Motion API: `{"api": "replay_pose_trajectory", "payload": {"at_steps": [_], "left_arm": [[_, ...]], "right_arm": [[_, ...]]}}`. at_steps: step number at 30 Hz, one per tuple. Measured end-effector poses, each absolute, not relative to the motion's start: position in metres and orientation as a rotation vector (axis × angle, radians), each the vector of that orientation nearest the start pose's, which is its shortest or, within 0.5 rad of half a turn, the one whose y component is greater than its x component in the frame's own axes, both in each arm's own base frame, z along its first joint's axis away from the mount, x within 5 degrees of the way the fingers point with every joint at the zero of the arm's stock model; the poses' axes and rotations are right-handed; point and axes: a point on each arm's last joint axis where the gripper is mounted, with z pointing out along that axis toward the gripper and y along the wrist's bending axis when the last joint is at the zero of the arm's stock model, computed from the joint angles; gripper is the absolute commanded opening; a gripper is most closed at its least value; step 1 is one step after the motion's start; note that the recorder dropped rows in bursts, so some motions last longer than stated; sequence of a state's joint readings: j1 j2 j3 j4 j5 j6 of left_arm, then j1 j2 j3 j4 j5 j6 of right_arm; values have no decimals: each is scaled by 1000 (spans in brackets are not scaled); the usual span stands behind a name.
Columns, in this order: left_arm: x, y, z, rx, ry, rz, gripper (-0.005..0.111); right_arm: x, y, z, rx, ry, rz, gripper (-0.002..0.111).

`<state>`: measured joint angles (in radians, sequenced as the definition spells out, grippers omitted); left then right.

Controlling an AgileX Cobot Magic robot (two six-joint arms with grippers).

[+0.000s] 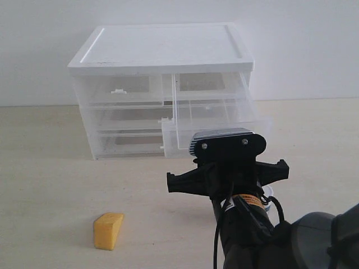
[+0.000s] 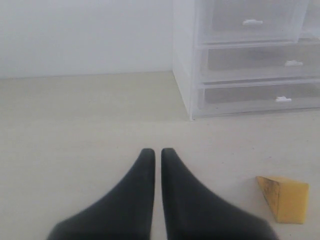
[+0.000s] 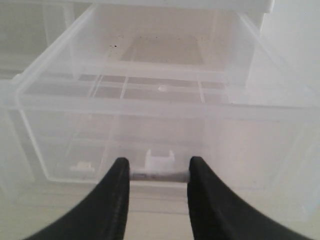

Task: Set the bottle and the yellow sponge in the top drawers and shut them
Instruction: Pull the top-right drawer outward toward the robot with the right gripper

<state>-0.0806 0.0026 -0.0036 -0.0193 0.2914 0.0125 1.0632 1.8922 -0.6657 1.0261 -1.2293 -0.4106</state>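
The yellow sponge [image 1: 108,230] [image 2: 285,197] lies on the table at the front left. My left gripper [image 2: 157,151] is shut and empty, low over the table, with the sponge a short way off to one side. The right top drawer [image 1: 216,112] [image 3: 150,125] is pulled far out and is empty. My right gripper [image 1: 227,162] [image 3: 159,165] is closed on its white handle tab [image 3: 160,157], holding it. The left top drawer [image 1: 120,89] [image 2: 252,22] is closed. A small white rounded thing [image 1: 268,195], probably the bottle, peeks out beside my right arm, mostly hidden.
The white-topped cabinet [image 1: 162,47] stands at the back against a white wall. Its two full-width drawers [image 2: 260,57] below are closed. My right arm [image 1: 252,235] fills the front right of the exterior view. Bare table lies between the sponge and the cabinet.
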Motion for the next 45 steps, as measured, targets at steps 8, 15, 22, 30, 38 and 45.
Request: {"api": "replay_pose_trajectory", "payload": {"at_steps": [8,15,22,30,38,45], "left_arm": [[54,-5,188,70,1773,-68,4],[54,-5,188,70,1773,-68,4],[54,-5,188,70,1773,-68,4],[54,-5,188,70,1773,-68,4],[54,-5,188,70,1773,-68,4],[54,-5,188,70,1773,-68,4]], "right_arm": [[211,230,150,-146,1675,45,79],[210,229,145,-187,1742,1,79],[205,227,157,-209,1854,33,79],[192,225,170,-367,2044,66,79],[174,211,191,-716,2134,-43,57],[159,202,229,-808,2026,112,0]]}}
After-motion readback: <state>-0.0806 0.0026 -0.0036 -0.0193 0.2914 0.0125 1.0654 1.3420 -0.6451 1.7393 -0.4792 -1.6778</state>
